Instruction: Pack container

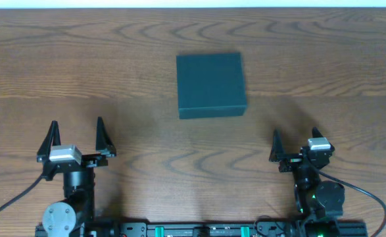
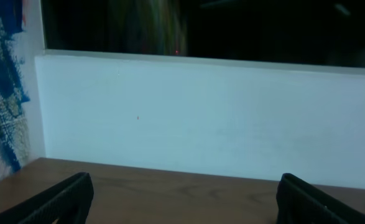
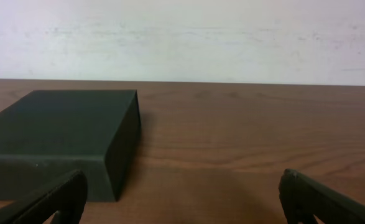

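Overhead, there is one container (image 1: 211, 85), a dark teal square box lying shut just above the middle of the frame, and there are two grippers. The left gripper (image 1: 76, 123) sits at lower left and the right gripper (image 1: 295, 133) at lower right, each with its two fingers spread wide around nothing and both well apart from the box. The table (image 1: 81, 66) is brown wood with a strong wavy grain, and a pale strip runs along the top edge of the frame. The arm bases are cut off by the bottom edge, and one black cable (image 1: 8, 204) trails off at each lower corner. In the left wrist view, two dark fingers (image 2: 58, 199) stand far apart in the lower corners, cropped by the frame, with bare wood between them. Beyond them rises a white wall (image 2: 201, 118) under a dark window (image 2: 232, 28) whose contents are too dim to make out, and a blue-streaked surface (image 2: 2, 93) fills the left edge. In the right wrist view, the two fingers are again wide and empty. The box lies at lower left, its left side cut off and its near corner partly behind one finger. No lid seam can be made out. Plain white wall closes the back.
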Controlling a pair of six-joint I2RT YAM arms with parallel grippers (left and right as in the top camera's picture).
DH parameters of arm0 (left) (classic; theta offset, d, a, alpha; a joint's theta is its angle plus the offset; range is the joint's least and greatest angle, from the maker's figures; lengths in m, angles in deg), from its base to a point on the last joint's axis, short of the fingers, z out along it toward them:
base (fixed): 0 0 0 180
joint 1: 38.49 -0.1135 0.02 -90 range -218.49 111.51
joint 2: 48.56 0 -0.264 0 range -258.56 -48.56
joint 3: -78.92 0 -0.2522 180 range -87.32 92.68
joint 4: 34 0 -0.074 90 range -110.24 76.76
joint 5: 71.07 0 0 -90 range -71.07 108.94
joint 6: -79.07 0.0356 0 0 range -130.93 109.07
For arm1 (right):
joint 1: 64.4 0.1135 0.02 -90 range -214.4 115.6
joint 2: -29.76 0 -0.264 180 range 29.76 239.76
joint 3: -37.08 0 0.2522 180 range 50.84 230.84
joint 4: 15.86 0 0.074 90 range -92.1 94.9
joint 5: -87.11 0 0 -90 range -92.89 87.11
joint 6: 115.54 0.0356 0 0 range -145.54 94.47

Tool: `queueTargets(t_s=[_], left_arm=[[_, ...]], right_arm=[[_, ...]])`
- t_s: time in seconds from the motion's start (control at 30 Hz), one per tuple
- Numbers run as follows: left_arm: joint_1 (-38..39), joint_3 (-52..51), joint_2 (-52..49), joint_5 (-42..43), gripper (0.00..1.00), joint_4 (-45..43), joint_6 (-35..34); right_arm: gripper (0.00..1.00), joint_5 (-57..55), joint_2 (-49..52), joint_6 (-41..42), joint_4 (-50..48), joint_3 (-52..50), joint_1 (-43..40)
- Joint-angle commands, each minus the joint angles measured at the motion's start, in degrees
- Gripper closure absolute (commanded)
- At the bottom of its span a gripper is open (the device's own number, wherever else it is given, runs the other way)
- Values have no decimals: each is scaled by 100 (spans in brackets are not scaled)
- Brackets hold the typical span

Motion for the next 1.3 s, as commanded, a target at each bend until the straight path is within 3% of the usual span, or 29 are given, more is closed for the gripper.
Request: queueTargets(t_s=[0.0, 0.37, 0.53, 1.27], left_arm=[[-42, -365, 179, -15, 5, -251, 111], [-42, -1427, 391, -17, 5, -118, 275], [-42, -1416, 382, 2, 5, 1128, 308], [-42, -1416, 387, 4, 5, 1115, 343]], right_arm=[[1, -17, 4, -105, 35, -9, -55], [1, -17, 4, -105, 35, -9, -55], [1, -17, 4, -105, 35, -9, -55], [1, -17, 4, -105, 35, -9, -55]])
